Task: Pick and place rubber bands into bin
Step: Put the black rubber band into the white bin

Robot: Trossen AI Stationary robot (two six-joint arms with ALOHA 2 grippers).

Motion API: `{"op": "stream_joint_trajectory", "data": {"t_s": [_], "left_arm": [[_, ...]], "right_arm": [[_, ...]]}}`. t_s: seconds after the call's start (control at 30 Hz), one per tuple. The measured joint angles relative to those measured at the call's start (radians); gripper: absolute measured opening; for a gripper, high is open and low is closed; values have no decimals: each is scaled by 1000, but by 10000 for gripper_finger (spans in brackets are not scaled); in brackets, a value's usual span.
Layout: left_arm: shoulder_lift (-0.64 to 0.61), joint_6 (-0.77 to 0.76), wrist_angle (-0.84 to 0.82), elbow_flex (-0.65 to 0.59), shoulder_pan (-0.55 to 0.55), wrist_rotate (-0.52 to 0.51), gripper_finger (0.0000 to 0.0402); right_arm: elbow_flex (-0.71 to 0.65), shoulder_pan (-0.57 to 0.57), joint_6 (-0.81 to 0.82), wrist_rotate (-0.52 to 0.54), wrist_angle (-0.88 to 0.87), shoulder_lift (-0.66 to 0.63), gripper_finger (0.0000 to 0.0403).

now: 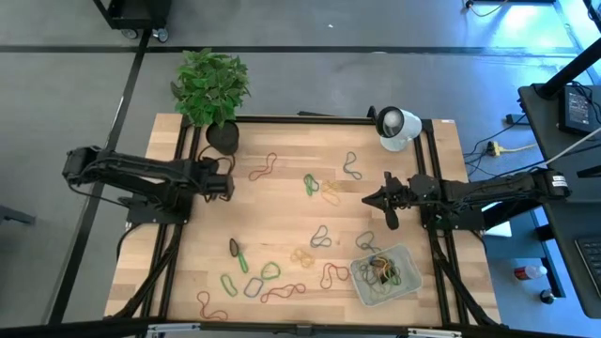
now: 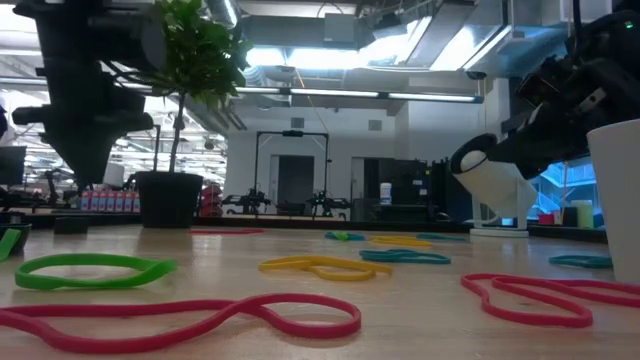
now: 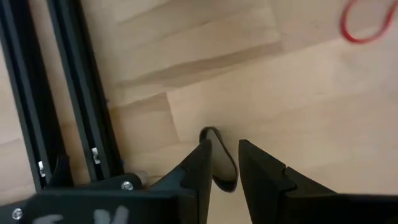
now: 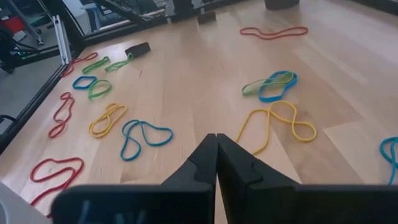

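Many rubber bands lie flat and scattered on the wooden table, among them a red one [image 1: 263, 167], a green and yellow pair [image 1: 319, 188] and a yellow one [image 4: 277, 124]. The pale bin [image 1: 413, 282] stands near the front right with several bands inside. My left gripper [image 1: 225, 181] is at the table's left, beside the plant pot. Its fingers stand a narrow gap apart [image 3: 224, 162], with a dark rubber band [image 3: 219, 155] showing in the gap. My right gripper [image 1: 385, 202] is shut and empty [image 4: 216, 155] over the table's right middle, far side of the bin. The dark rubber band [image 3: 214, 134] lies on the table below my left gripper's two fingers.
A black pot with a green plant [image 1: 223, 136] stands at the far left. A white round device [image 1: 396, 127] stands at the far right. Black rails [image 1: 178, 235] run along both sides of the table. The bin's pale wall [image 2: 618, 200] shows at the low view's right.
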Motion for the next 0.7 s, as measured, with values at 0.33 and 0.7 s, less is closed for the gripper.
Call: {"op": "stream_joint_trajectory", "data": {"t_s": [0.33, 0.7], "left_arm": [[116, -11, 4, 0, 88, 18, 75], [320, 28, 85, -1, 120, 93, 75]], "right_arm": [[0, 0, -2, 0, 0, 0, 14], [0, 0, 1, 0, 0, 0, 14]]}}
